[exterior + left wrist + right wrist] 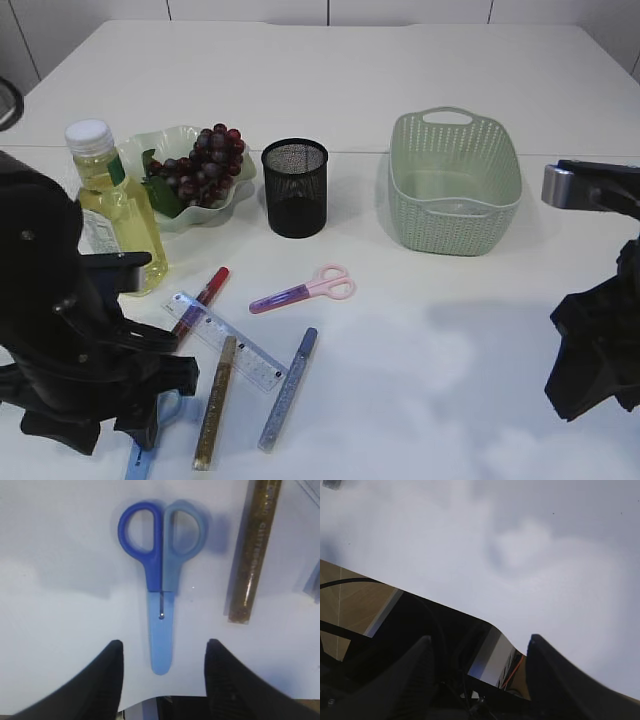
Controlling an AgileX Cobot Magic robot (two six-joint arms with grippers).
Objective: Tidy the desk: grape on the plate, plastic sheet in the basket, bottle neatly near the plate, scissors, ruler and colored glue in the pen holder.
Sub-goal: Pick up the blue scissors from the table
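Blue scissors point(161, 580) lie flat on the table with the blade tip between the fingers of my open left gripper point(164, 652), which hovers above them; they show in the exterior view point(138, 460) by the left arm. A gold glue stick point(252, 550) lies beside them. Purple grapes point(205, 160) lie on the green plate point(240, 190). The bottle point(115, 205) stands left of the plate. Pink scissors point(303, 290), a red glue pen point(203, 298), a clear ruler point(225, 340), the gold glue point(215, 402) and a blue glue point(288, 388) lie before the black pen holder point(295, 187). My right gripper point(480, 647) is open and empty. I see no plastic sheet.
The green basket point(455, 185) stands at the right of the pen holder. The right arm point(600, 350) hangs over the table's right front edge; the right wrist view shows bare white table point(545, 555) and floor beyond the edge.
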